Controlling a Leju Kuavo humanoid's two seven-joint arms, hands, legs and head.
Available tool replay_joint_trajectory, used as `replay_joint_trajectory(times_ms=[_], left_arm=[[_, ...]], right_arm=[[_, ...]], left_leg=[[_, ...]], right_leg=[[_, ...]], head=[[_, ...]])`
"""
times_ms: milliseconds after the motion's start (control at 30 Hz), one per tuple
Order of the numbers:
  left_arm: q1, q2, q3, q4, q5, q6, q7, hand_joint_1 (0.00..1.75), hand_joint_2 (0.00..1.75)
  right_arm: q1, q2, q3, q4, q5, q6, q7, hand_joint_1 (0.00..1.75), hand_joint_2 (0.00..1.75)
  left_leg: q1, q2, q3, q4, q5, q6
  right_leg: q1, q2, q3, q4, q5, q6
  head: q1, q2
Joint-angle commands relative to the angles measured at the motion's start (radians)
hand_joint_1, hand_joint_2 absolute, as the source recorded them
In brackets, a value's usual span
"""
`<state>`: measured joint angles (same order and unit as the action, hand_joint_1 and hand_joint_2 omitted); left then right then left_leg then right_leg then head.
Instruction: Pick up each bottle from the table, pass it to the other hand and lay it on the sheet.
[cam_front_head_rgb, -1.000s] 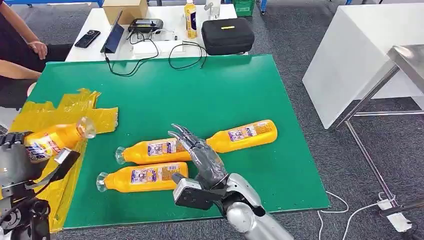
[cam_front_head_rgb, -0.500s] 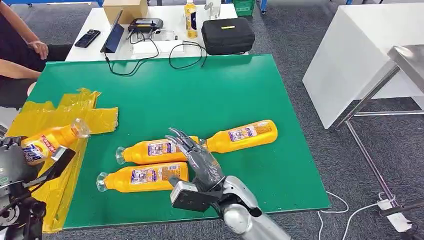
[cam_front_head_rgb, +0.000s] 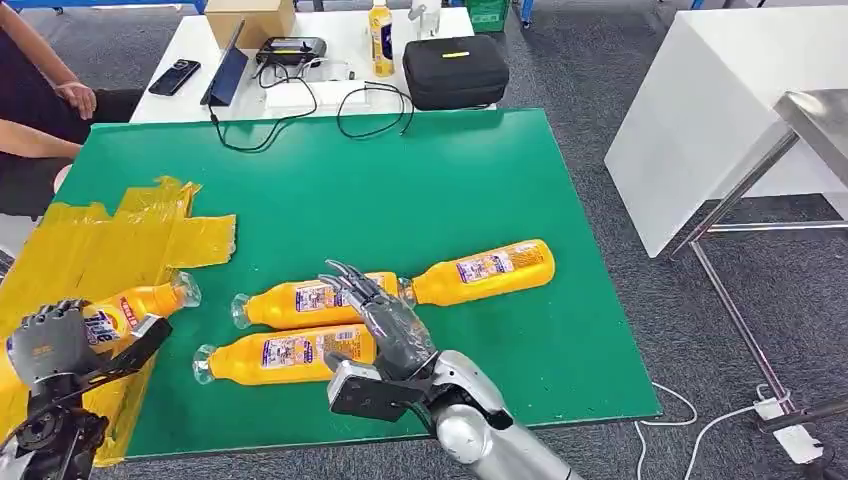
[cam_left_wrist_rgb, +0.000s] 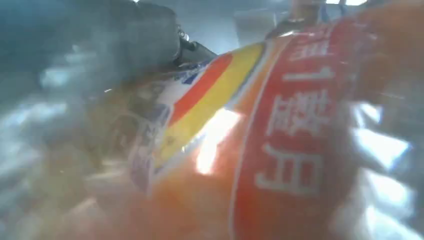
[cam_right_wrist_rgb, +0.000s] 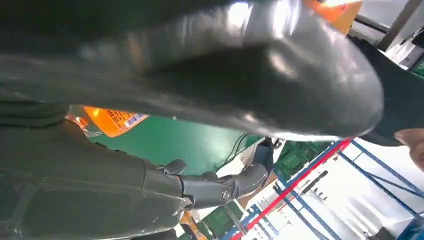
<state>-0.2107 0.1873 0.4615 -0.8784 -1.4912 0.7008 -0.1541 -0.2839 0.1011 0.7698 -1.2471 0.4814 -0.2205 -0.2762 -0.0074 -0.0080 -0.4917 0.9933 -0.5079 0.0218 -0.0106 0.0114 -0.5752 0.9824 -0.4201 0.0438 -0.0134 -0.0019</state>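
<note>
Left robot hand (cam_front_head_rgb: 45, 345) grasped an orange bottle (cam_front_head_rgb: 140, 305) low over the yellow sheet (cam_front_head_rgb: 120, 235) at the left edge of the green desk (cam_front_head_rgb: 400, 190); bottle lay nearly flat, cap end toward the desk centre. Contact between bottle and sheet could not be judged. Left wrist view was blurred, showing the bottle's red label (cam_left_wrist_rgb: 295, 125) close up. Right robot hand (cam_front_head_rgb: 385, 315) was released, fingers spread, above the gap between two bottles. Three bottles lay on their sides on the desk: near one (cam_front_head_rgb: 280, 352), middle one (cam_front_head_rgb: 300, 298), far right one (cam_front_head_rgb: 490, 268). Middle and right bottles sat roughly in line
</note>
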Motion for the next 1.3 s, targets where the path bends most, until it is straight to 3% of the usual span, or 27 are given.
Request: replay_joint_trajectory(times_ms=[33, 133, 167, 200, 500, 600, 933, 1300], left_arm=[[-0.166, 0.079, -0.052, 0.516, -0.063, -0.004, 0.020, 1.75, 1.75], [-0.143, 0.090, -0.085, 0.494, -0.080, -0.003, 0.083, 1.75, 1.75], [-0.118, 0.081, -0.088, 0.425, -0.075, -0.003, 0.097, 0.00, 1.75], [-0.138, 0.086, -0.083, 0.480, -0.058, -0.003, 0.099, 0.00, 0.00], [-0.120, 0.077, -0.115, 0.359, -0.080, -0.003, 0.155, 0.00, 0.00], [-0.077, 0.059, -0.094, 0.214, -0.065, -0.003, 0.108, 0.00, 0.00], [-0.069, 0.010, -0.059, 0.130, 0.023, -0.003, -0.113, 0.00, 0.00], [-0.069, 0.010, -0.059, 0.130, 0.023, -0.003, -0.113, 0.00, 0.00]], right_arm=[[-0.074, 0.016, 0.038, 0.121, -0.008, 0.030, 0.000, 0.00, 0.00], [-0.083, 0.022, 0.043, 0.135, -0.008, 0.039, 0.001, 0.00, 0.00], [-0.086, 0.021, 0.046, 0.138, -0.009, 0.045, 0.001, 0.00, 0.00], [-0.087, 0.020, 0.045, 0.139, -0.012, 0.046, 0.002, 0.00, 0.00], [-0.095, 0.032, 0.058, 0.177, -0.018, 0.062, 0.009, 0.00, 0.00], [-0.098, 0.032, 0.065, 0.191, -0.022, 0.058, 0.014, 0.00, 0.00], [-0.094, 0.030, 0.066, 0.186, -0.026, 0.061, 0.013, 0.00, 0.00], [-0.094, 0.030, 0.066, 0.186, -0.026, 0.061, 0.013, 0.00, 0.00]], left_leg=[[0.001, -0.001, 0.002, -0.001, 0.000, -0.001], [0.001, 0.001, 0.003, -0.002, 0.000, -0.002], [0.000, 0.001, 0.003, -0.002, 0.000, -0.002], [0.001, 0.002, 0.003, -0.002, 0.001, -0.002], [0.002, -0.001, 0.004, -0.002, 0.001, -0.003], [0.002, -0.001, 0.003, -0.001, 0.001, -0.003], [0.001, -0.002, 0.002, -0.001, 0.001, -0.002], [0.001, -0.001, 0.001, -0.001, 0.001, -0.003]], right_leg=[[0.001, -0.002, 0.002, -0.001, 0.000, -0.001], [0.001, 0.000, 0.003, -0.001, 0.001, -0.002], [0.000, 0.001, 0.003, -0.001, 0.000, -0.001], [0.001, 0.001, 0.003, -0.002, 0.001, -0.002], [0.002, -0.001, 0.004, -0.001, 0.001, -0.002], [0.002, -0.001, 0.003, 0.000, 0.000, -0.001], [0.001, -0.002, 0.003, 0.000, 0.000, -0.001], [0.001, -0.002, 0.002, -0.001, 0.000, -0.001]], head=[[0.000, 0.000], [0.000, 0.000], [0.000, 0.000], [0.000, 0.000], [0.000, 0.000], [0.000, 0.000], [0.000, 0.000], [0.000, 0.000]])
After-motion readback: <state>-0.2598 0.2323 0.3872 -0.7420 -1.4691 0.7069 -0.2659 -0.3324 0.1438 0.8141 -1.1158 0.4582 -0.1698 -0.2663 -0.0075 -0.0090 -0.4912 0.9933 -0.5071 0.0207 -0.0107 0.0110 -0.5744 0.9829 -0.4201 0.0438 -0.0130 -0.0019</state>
